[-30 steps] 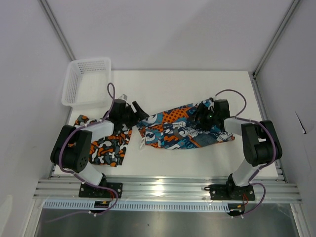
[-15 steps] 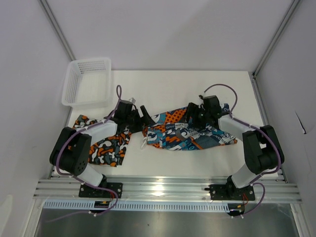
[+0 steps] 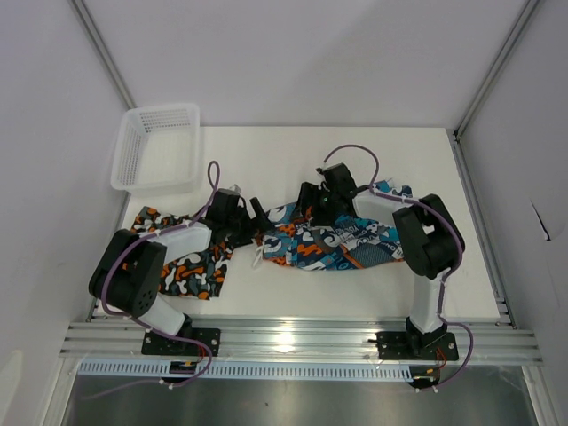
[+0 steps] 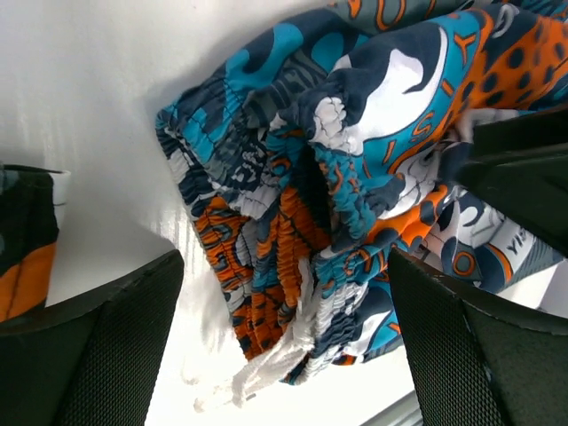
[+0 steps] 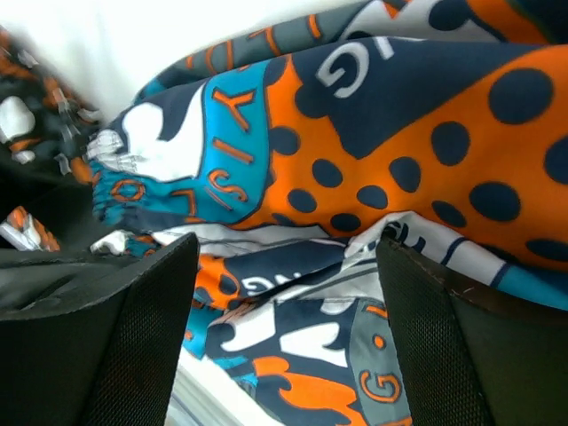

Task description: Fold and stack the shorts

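Rumpled teal-print shorts lie just right of flat camouflage shorts.

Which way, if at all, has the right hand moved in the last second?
Yes: the right hand has moved left over the teal, orange and white printed fabric shorts, closer to the white mesh plastic basket.

Teal graphic-print shorts carry loose printed letters: a white G, orange Y, S, L on the blue band. No whole word reads.
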You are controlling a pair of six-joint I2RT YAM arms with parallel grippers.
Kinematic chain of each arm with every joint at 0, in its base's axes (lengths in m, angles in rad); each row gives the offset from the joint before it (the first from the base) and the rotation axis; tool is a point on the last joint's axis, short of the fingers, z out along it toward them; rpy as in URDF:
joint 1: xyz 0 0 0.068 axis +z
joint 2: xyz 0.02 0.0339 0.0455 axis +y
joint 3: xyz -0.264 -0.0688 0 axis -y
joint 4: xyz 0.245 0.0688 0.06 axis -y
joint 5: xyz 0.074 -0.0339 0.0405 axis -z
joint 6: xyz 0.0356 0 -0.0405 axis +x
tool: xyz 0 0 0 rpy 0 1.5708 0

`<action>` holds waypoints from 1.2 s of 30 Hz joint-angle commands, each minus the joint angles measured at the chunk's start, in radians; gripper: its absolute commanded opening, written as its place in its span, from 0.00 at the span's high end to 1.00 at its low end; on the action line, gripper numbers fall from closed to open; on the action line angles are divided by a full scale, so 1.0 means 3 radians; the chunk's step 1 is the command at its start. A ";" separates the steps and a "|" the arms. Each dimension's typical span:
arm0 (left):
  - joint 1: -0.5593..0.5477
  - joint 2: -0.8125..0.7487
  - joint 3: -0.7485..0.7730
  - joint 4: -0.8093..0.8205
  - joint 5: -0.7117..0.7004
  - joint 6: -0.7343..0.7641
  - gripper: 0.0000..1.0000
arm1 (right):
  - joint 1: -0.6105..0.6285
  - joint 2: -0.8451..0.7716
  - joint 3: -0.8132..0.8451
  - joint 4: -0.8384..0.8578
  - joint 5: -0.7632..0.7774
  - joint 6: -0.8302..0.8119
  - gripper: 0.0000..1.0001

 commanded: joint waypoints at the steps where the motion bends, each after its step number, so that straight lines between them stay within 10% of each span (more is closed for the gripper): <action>1: -0.0014 0.0077 0.0027 -0.0005 -0.0226 0.0073 0.01 | 0.0099 0.0279 0.0322 -0.0189 -0.0005 -0.0017 0.17; 10: -0.0147 0.0333 0.0017 0.0327 -0.0297 0.0083 0.07 | 0.0252 0.0525 0.0528 -0.0348 -0.0158 -0.0073 0.28; 16: -0.0152 0.0344 -0.0070 0.0425 -0.0415 0.0083 0.40 | 0.0161 0.0290 0.0380 -0.0317 -0.0092 -0.0022 0.26; 22: -0.0152 0.0359 0.0088 0.0032 -0.0538 0.0231 0.49 | -0.0125 -0.0108 0.0022 -0.0338 0.0067 -0.0109 0.21; 26: -0.0157 0.0395 0.0237 -0.0168 -0.0548 0.0288 0.85 | -0.0279 -0.0461 -0.0305 -0.0226 0.0082 -0.0176 0.18; 36: -0.0219 0.0471 0.0523 -0.0475 -0.0614 0.0431 0.84 | -0.1096 -0.1188 -0.0914 -0.0026 -0.0326 -0.0206 0.15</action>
